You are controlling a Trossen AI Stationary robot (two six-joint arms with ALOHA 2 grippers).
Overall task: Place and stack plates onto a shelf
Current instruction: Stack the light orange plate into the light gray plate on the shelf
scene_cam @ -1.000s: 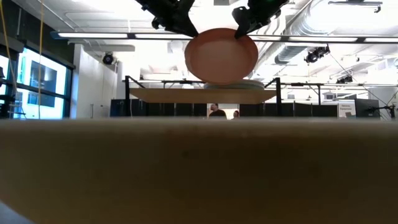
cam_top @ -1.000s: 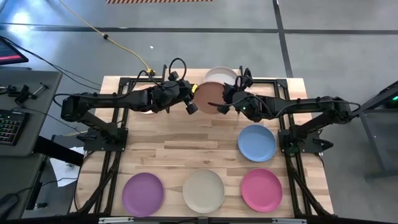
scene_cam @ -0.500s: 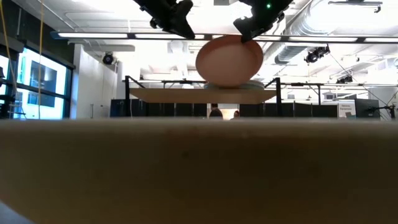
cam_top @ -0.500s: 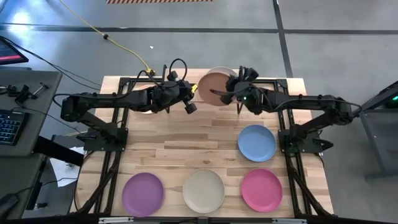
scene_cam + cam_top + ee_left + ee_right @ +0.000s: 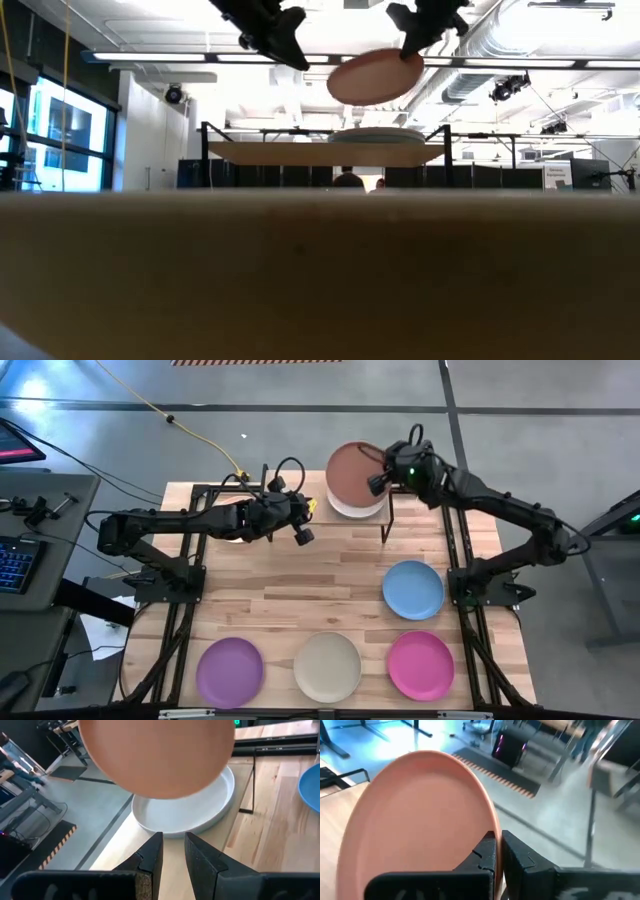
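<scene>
My right gripper (image 5: 381,479) is shut on the peach plate (image 5: 355,472), which hangs above the shelf (image 5: 300,152) at the table's far edge. A pale plate (image 5: 190,812) lies flat on the shelf top right below it. To the left of both plates, my left gripper (image 5: 173,854) stands over the shelf, its fingers a little apart with nothing between them. In the low view the peach plate (image 5: 375,76) floats clear of the pale plate (image 5: 375,133). My right gripper pinches the peach plate's rim (image 5: 489,826) between its two fingers, on the side toward the table's right. The fingers come from the right, slanting down. The plate is lifted clear, nearly level, with the gripped side a little higher.
A blue plate (image 5: 412,589) lies at mid right of the table. A purple plate (image 5: 229,671), a cream plate (image 5: 327,666) and a magenta plate (image 5: 420,665) lie in a row along the near edge. A black shelf leg (image 5: 387,525) stands beside the pale plate.
My right gripper has gone up and toward the table's far right with the peach plate, rolling as it went. The plate, which stood steeply on edge beside my left gripper, has tipped nearly level and now hangs higher above the pale plate.
</scene>
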